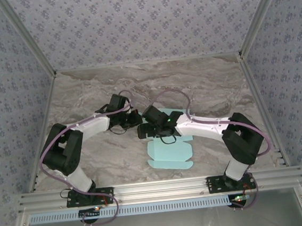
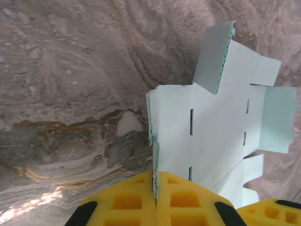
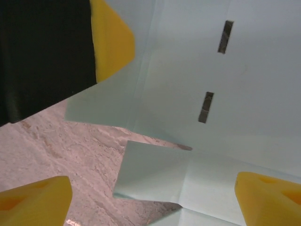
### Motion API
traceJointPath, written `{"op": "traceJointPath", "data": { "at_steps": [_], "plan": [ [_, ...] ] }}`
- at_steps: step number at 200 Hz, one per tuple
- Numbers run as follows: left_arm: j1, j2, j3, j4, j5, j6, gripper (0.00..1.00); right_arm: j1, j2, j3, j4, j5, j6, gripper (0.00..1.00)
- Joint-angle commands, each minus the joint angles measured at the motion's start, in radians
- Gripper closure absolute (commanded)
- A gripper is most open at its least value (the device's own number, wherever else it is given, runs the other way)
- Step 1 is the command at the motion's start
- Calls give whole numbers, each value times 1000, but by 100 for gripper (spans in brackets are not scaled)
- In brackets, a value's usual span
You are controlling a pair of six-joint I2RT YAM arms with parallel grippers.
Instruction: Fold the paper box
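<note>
1. Marble-pattern table (image 1: pixel 85 98): bears the card at centre, between both arms.
2. Paper box (image 1: pixel 169 155): pale aqua die-cut sheet, slotted, one edge panel raised. Likely light, thin and easily creased; best taken at panel edges beside scored folds.
3. Left gripper (image 2: pixel 155 188): closed, pinching the raised panel's edge.
4. Right gripper (image 3: pixel 150 200): jaws wide apart over the card, holding nothing.

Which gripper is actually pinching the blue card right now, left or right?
The left gripper: its yellow fingers are shut on an upturned edge of the paper box. The right gripper stands wide open, gripping nothing.
</note>
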Motion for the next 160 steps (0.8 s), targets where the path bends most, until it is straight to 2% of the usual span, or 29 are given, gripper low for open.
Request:
{"op": "traceJointPath", "data": {
  "at_steps": [1, 23, 53, 95, 131, 160],
  "plan": [
    [7, -45, 4, 36, 57, -29, 100, 4, 26, 38, -60, 108, 42, 8],
    [9, -49, 8, 36, 65, -28, 100, 2, 59, 48, -76, 110, 55, 9],
    [11, -61, 2, 35, 62, -16, 100, -9, 46, 33, -124, 182, 115, 11],
    [11, -91, -14, 39, 24, 16, 100, -48, -13, -22, -103, 154, 143, 16],
    [12, -125, -62, 91, -37, 36, 100, -73, -57, -66, -91, 139, 165, 17],
    [12, -143, -118, 184, -39, 25, 100, -78, -73, -80, -93, 151, 179, 17]
  ]
}}
